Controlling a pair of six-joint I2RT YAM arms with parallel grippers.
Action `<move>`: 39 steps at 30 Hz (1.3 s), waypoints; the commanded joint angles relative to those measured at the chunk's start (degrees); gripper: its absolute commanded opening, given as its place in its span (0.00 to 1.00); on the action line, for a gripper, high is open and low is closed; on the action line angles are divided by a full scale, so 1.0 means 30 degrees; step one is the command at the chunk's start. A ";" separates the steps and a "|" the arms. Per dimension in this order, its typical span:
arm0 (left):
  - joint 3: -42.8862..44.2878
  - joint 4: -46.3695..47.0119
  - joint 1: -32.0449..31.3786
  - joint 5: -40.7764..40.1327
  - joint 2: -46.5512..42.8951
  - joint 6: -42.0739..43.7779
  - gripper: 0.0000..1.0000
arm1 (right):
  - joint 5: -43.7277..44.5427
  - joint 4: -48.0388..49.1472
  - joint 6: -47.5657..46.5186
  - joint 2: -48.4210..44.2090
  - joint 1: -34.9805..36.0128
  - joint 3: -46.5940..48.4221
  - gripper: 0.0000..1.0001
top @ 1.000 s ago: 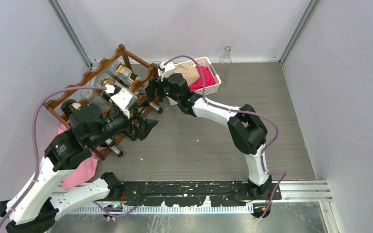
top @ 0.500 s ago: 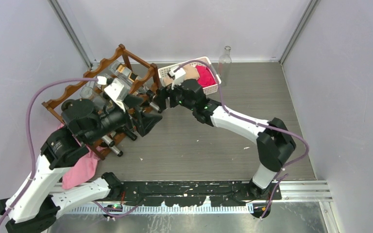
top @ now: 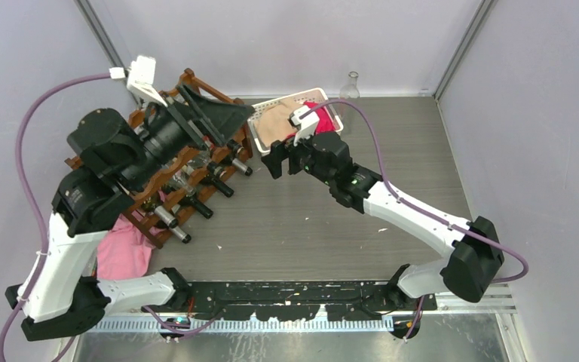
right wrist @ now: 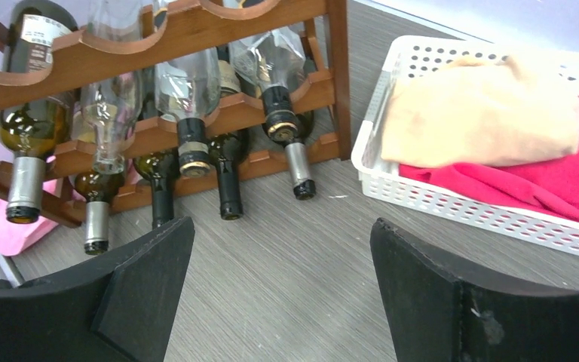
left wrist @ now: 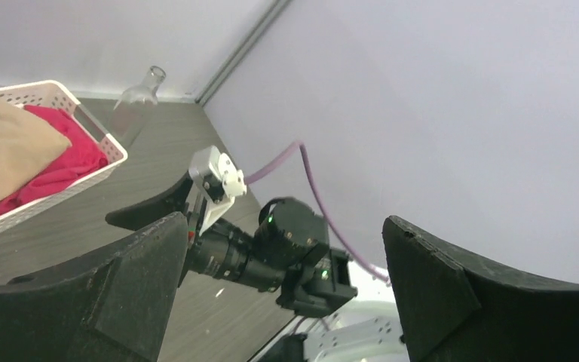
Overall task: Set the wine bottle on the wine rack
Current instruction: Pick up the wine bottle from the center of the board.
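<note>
Standing at the back left of the table (top: 332, 226): wine rack (right wrist: 196, 21), carrying several wine bottles (right wrist: 188, 128) lying across its scalloped rails, necks pointing out toward the table centre.

Hovering raised over the rack's far end, pointing toward the white basket (right wrist: 392, 173): left fingers (left wrist: 136, 294), spreading fully apart and gripping nothing.

Hanging over bare table by the basket's front edge, apart from the bottle necks: right fingers (right wrist: 437, 302), spreading wide and holding nothing.

Lying in the basket: tan cloth (right wrist: 482, 113) over red cloth (right wrist: 565, 181).

Standing upright to the right of the basket, near the back wall: clear bottle (top: 350, 90).

Lying at the rack's near end: pink cloth (top: 124, 256).
</note>
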 commanded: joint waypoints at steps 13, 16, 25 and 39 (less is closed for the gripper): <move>0.4686 -0.3969 0.0054 -0.5283 0.1933 -0.1732 1.00 | -0.0033 -0.0294 0.1621 -0.2917 -0.3919 -0.2050 0.95; 0.4961 -0.3946 0.0054 -0.4833 0.2185 -0.1009 1.00 | 0.0234 -0.0458 0.1434 -0.3800 -0.4687 -0.2418 0.95; -0.4528 0.3625 0.0076 -0.0278 -0.1391 0.8171 1.00 | -0.0074 -0.1099 0.1119 -0.3701 -0.8557 -0.1248 0.98; -1.0698 0.5187 0.0678 0.4071 -0.1998 1.3588 0.93 | -0.2254 -0.3398 -0.0757 0.4910 -1.2686 0.7474 1.00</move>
